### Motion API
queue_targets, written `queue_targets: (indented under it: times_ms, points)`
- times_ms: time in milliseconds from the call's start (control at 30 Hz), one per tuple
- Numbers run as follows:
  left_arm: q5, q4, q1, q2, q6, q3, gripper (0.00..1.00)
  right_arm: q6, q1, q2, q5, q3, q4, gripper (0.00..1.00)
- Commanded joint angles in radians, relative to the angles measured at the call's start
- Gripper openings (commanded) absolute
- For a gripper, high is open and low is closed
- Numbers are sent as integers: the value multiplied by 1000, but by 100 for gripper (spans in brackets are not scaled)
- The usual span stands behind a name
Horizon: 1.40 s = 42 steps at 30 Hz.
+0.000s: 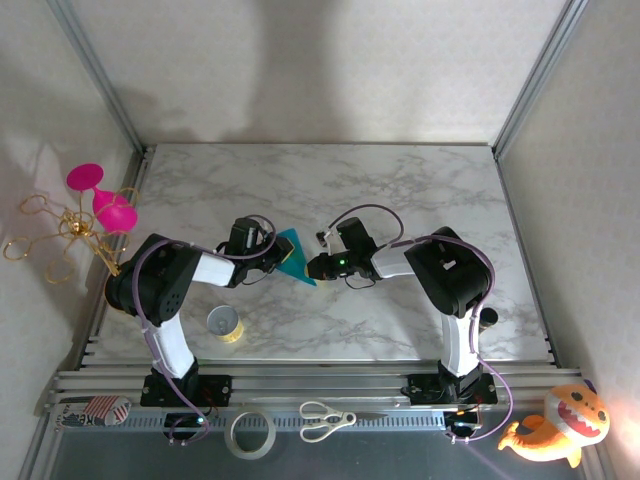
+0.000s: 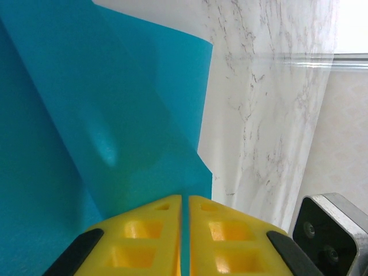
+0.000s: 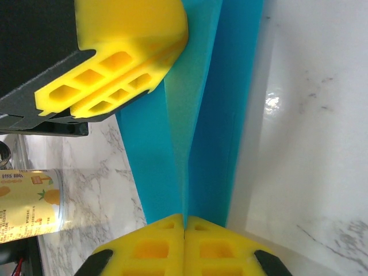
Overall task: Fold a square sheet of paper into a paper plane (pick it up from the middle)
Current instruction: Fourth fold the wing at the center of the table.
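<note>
The teal-blue sheet of paper (image 1: pixel 296 257) is folded into a narrow pointed paper plane shape and rests on the marble table between my two grippers. My left gripper (image 1: pixel 274 259) is shut on its left side; in the left wrist view the yellow fingers (image 2: pixel 149 236) pinch the paper (image 2: pixel 103 115) with a thin teal strip between them. My right gripper (image 1: pixel 313 268) is shut on its right end; in the right wrist view the gripper (image 3: pixel 184 218) clamps the centre ridge of the paper (image 3: pixel 201 115), with flaps spreading to both sides. The left gripper's fingers (image 3: pixel 115 80) show there at the top left.
A small can (image 1: pixel 225 323) (image 3: pixel 29 201) stands on the table near the left arm. Below the table edge lie a tape roll (image 1: pixel 251 435) and scissors (image 1: pixel 325 420). A plush toy (image 1: pixel 560 420) sits at the lower right, pink objects (image 1: pixel 105 200) at the left wall.
</note>
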Motion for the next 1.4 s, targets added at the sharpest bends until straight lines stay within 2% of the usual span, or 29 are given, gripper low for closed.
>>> queue_targets:
  times_ms: [0, 733, 1033, 1367]
  points:
    - [-1, 13, 9, 27, 29, 19, 12, -27, 8, 124, 136, -42, -189, 7]
    - [1, -4, 13, 63, 64, 17, 13, -44, 8, 96, 153, -28, -211, 9]
    - [-28, -54, 13, 57, 88, 9, 12, -84, 5, -1, 12, 59, -273, 18]
    - [-33, -54, 13, 61, 89, -3, 12, -87, 3, -90, -15, 104, -334, 20]
